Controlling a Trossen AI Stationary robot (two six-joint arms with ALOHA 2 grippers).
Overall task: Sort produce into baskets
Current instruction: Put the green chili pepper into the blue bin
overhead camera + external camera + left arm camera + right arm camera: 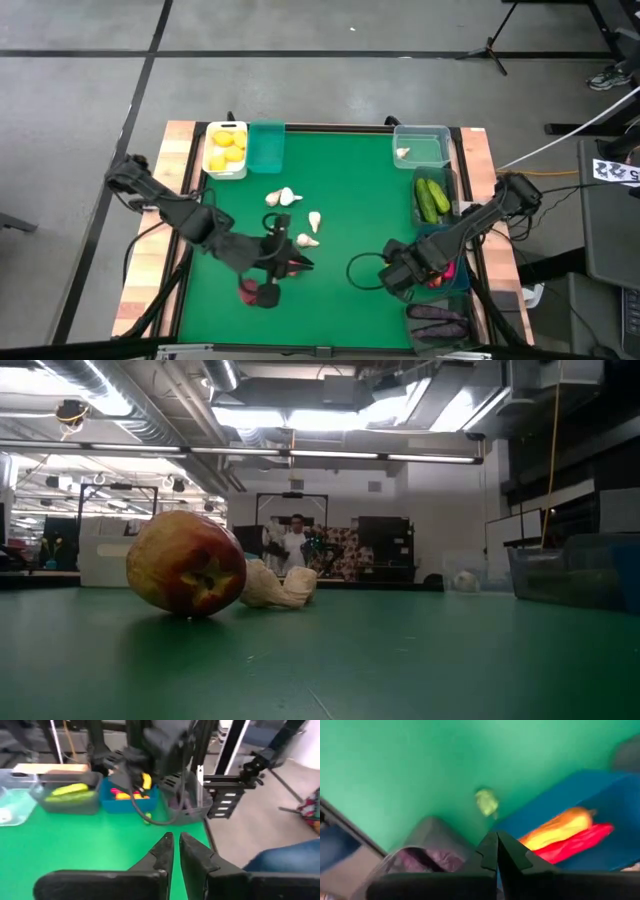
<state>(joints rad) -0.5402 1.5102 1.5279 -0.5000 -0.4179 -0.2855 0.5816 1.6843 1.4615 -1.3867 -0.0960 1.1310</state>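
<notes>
Produce left loose: four garlic bulbs [296, 218] lie mid-desk, an apple [258, 292] sits toward the near edge on the left, and a small green bit [487, 802] lies just beside the blue bin.
Produce already binned: lemons [226, 146] in the white bin [211, 170] at the far edge; one garlic in the clear bin [421, 134] at the far right; cucumbers [432, 198] in the grey bin [440, 177] along the right edge; carrot [555, 829] and chili [577, 843] in the blue bin [570, 790]; eggplants [438, 318] in the bin at the near right corner.
Empty bin: teal bin [266, 147], next to the white one.
Left tool [290, 262]: fingers together, holding nothing, high over the desk between the apple and the garlic.
Right tool [398, 274]: fingers together, empty, at the blue bin's inner side.
Step in hand: between picks; both arms look free.
Next move calls for: opening the left tool, then settling it over the apple or the nearest garlic; garlic likely belongs in the clear bin, across the desk.
</notes>
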